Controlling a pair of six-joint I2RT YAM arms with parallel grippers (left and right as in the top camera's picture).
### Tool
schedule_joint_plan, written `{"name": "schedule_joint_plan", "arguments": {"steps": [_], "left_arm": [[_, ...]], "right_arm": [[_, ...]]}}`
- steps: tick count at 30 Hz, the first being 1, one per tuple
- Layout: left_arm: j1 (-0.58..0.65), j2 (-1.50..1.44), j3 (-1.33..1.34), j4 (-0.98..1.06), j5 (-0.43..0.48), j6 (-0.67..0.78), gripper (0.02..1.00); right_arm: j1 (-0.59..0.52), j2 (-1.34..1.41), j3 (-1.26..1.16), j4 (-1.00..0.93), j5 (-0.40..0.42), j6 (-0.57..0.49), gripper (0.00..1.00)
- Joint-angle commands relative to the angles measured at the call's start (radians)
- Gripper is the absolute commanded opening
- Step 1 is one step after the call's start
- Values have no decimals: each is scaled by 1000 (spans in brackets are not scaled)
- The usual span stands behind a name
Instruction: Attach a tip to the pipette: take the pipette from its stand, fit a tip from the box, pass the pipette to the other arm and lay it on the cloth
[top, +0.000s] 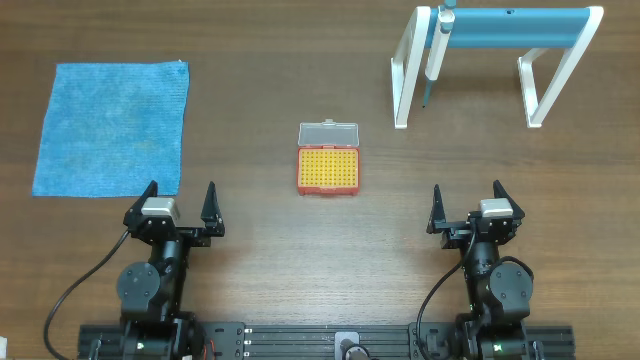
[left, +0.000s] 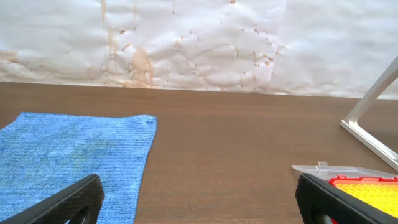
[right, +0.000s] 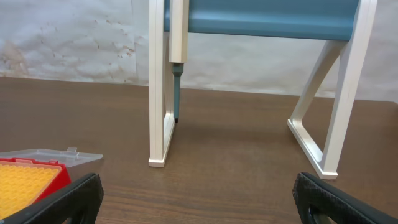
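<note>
1. The blue cloth (top: 112, 128) lies at ten o'clock.
2. The left pincer (top: 181, 197) is open and empty.
3. The tip box (top: 328, 160) sits in the middle.
4. The right pincer (top: 467, 197) is open too.
5. The pipette (top: 437, 55) hangs on its stand (top: 510, 28) at two o'clock.

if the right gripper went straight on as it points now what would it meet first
Probably the stand: the right gripper points at the gap between its legs, below the blue bar, though height is hard to judge. The pipette hangs off to one side.
</note>
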Motion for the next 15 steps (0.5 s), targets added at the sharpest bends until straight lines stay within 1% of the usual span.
{"name": "schedule_joint_plan", "arguments": {"steps": [1,15], "left_arm": [[-3,4,-1,-13,11,17,965],[-3,4,-1,-13,11,17,965]], "right_arm": [[-50,-2,-2,-10,2,7,972],[-50,-2,-2,-10,2,7,974]]}}
